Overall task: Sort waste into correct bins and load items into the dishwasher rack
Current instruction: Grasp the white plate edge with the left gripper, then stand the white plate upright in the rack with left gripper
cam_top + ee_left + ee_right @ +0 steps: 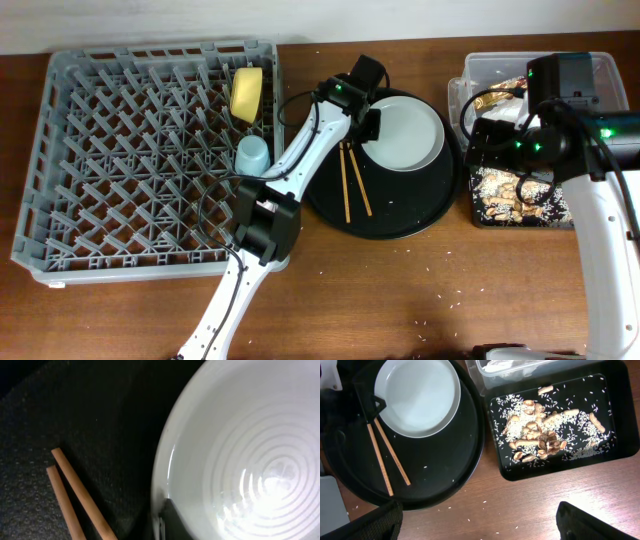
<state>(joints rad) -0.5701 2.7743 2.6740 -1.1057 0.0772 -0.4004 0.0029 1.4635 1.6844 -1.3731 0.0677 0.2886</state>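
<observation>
Filling the left wrist view, the grey-white plate (pixel 240 450) shows a glossy glaze with raised concentric rings. One dark fingertip of our left gripper (pixel 368 118) sits at its rim at 6 o'clock, and the jaws are pinching that rim. In the overhead view the plate lies at about 1 o'clock on the matte, pebbled round black tray (pixel 400 215), with the thin wooden chopsticks (pixel 352 180) side by side at the plate's 8 o'clock. We judge the step in hand to be taking the plate for the dishwasher rack (pixel 60 200), whose grey lattice of pegs already holds the yellow bowl (pixel 246 93) and the light blue cup (pixel 252 153) along its 3 o'clock edge. Next we need to keep a firm pinch on that thin, slick rim through a lift and a carry toward 9 o'clock. Our right gripper (pixel 480 521) hangs spread and empty near the shallow black tray (pixel 620 440) of beige scraps (pixel 540 435) and rice.
</observation>
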